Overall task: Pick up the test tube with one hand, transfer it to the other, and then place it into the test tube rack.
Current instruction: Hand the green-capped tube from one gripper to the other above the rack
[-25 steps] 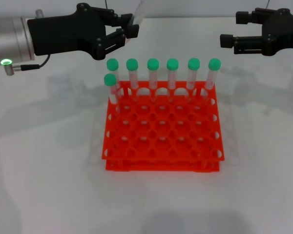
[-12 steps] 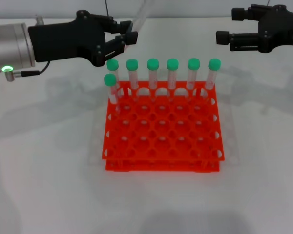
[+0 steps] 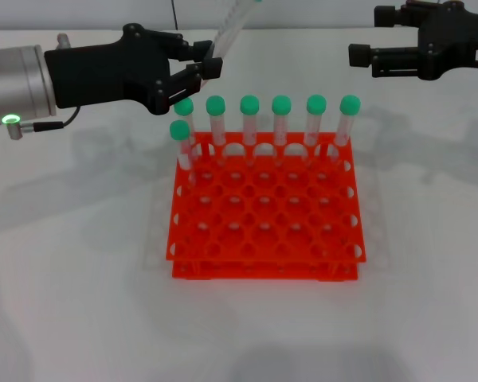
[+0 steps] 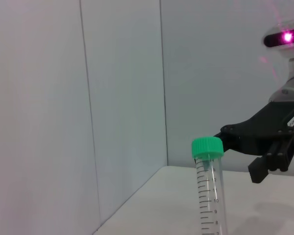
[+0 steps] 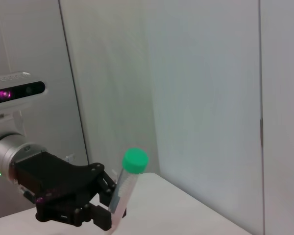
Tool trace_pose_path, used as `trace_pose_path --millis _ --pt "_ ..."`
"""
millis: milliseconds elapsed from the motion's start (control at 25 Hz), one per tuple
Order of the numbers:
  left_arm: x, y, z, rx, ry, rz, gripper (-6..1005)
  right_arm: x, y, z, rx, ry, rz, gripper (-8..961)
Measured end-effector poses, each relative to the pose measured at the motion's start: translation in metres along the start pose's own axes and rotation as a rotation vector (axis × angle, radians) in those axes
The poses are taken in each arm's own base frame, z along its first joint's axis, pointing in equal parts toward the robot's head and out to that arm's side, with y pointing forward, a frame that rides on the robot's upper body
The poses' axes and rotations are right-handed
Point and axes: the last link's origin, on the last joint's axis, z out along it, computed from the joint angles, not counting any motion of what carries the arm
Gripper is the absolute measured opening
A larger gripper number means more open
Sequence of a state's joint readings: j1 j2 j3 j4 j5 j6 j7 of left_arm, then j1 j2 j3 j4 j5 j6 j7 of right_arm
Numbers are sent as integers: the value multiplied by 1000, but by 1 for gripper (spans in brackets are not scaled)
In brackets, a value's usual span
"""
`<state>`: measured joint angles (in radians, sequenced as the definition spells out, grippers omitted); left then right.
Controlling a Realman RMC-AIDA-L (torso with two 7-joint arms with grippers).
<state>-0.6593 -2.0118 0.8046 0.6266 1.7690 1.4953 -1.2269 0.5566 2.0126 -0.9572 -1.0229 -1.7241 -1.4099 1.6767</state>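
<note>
My left gripper (image 3: 205, 68), unlabelled, is shut on the lower end of a clear test tube (image 3: 229, 30) and holds it tilted, above and behind the rack's back-left corner. The tube's green cap (image 4: 207, 147) shows in the left wrist view and in the right wrist view (image 5: 135, 160). My right gripper (image 3: 366, 35), with a white label, is open and empty, in the air at the back right, well apart from the tube. The orange-red rack (image 3: 267, 219) sits mid-table. It holds several green-capped tubes (image 3: 282, 119) in its back row and one (image 3: 180, 143) in the second row at the left.
The rack stands on a white table (image 3: 80, 278). Most rack holes in the front rows are open. A pale wall (image 4: 112, 98) stands behind the table. The left gripper (image 5: 73, 198) shows in the right wrist view, and the right gripper (image 4: 257, 144) in the left wrist view.
The left gripper has lowered the tube a little, so its cap now edges into the top of the head view. The right gripper has risen and shifted slightly left.
</note>
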Motion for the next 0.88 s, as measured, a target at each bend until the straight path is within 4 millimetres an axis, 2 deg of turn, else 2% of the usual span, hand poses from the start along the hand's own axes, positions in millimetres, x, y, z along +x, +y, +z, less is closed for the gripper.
trace_pose_path --millis 520,880 --pt "-3 2 0 -3 -3 -12 221 -1 2 1 -13 -1 -3 843" --pt "-1 2 1 -10 -1 -11 222 -11 5 9 -43 -23 -20 843"
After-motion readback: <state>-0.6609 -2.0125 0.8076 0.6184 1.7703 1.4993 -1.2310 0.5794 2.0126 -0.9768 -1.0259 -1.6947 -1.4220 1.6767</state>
